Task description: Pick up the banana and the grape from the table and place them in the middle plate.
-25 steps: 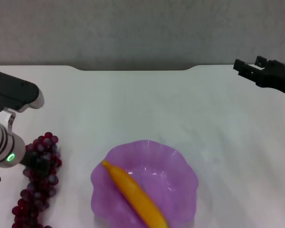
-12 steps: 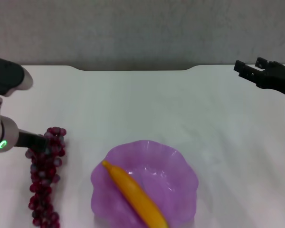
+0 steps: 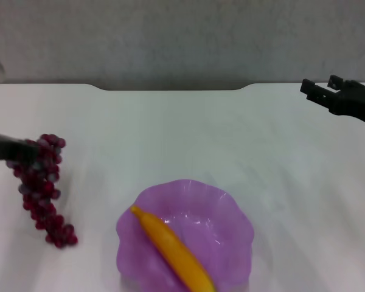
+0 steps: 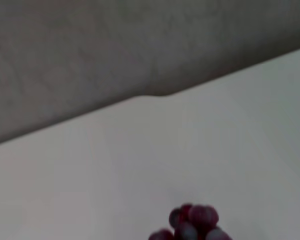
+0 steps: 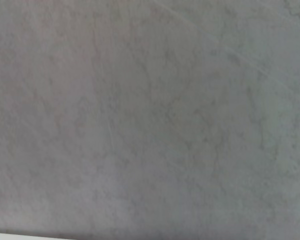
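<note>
The grape (image 3: 42,185), a long dark red bunch, hangs from my left gripper (image 3: 31,153) at the left edge of the head view, above the white table (image 3: 182,134) and left of the plate. The gripper is shut on the bunch's upper end. The top of the bunch also shows in the left wrist view (image 4: 192,225). The banana (image 3: 173,252) lies slantwise in the purple middle plate (image 3: 231,213) at the near centre. My right gripper (image 3: 321,89) hovers open and empty at the far right, well away from the plate.
The table's far edge has a notch (image 3: 170,89) and a grey wall (image 3: 182,36) stands behind it. The right wrist view shows only that grey wall (image 5: 150,120).
My left gripper has lifted the grape bunch off the table and drawn it up and to the left, so it now hangs. The banana, the plate and the right arm have not moved.
</note>
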`<control>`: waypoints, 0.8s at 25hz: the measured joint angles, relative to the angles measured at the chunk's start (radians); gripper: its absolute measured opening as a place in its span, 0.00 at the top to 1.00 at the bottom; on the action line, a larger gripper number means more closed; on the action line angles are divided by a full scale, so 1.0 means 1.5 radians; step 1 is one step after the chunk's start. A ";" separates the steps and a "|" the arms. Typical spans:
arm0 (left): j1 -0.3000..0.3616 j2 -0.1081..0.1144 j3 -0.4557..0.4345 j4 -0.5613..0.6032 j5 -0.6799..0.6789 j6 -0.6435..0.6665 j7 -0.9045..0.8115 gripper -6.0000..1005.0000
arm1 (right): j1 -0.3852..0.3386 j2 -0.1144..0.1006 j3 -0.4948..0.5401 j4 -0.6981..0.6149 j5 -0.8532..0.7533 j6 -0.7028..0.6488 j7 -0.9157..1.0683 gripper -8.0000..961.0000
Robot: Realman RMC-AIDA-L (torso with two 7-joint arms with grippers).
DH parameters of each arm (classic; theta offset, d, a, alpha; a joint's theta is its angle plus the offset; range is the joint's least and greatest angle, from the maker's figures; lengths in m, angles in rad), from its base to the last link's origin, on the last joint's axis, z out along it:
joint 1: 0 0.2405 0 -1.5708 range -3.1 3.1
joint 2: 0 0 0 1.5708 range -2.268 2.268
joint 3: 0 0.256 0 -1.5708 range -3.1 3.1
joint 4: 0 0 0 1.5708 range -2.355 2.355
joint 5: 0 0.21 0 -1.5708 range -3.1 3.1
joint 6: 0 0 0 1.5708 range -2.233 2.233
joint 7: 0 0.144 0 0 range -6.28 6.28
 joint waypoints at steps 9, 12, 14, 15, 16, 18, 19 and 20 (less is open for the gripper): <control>0.003 -0.001 -0.047 -0.084 -0.001 -0.014 0.033 0.83 | -0.001 0.000 0.000 0.000 0.000 0.000 0.000 0.20; 0.003 -0.002 -0.047 -0.125 -0.003 -0.032 0.043 0.83 | -0.002 0.000 0.000 0.000 0.000 0.000 0.000 0.20; 0.007 -0.002 -0.047 -0.171 -0.029 -0.053 0.059 0.83 | -0.002 0.000 0.000 0.000 0.000 0.000 0.000 0.20; 0.007 -0.002 -0.047 -0.171 -0.029 -0.053 0.059 0.83 | -0.002 0.000 0.000 0.000 0.000 0.000 0.000 0.20; 0.009 -0.002 -0.047 -0.188 -0.043 -0.060 0.067 0.83 | -0.002 0.000 0.000 0.000 0.000 0.000 0.000 0.20; 0.016 -0.003 -0.047 -0.218 -0.070 -0.075 0.081 0.83 | -0.002 0.000 0.000 0.000 0.000 0.000 0.000 0.20; 0.019 -0.003 -0.047 -0.235 -0.083 -0.085 0.088 0.83 | -0.002 0.000 0.000 0.000 0.000 0.000 0.000 0.20; 0.022 -0.003 -0.046 -0.249 -0.095 -0.095 0.094 0.83 | -0.002 0.000 0.000 0.000 0.000 0.000 0.000 0.20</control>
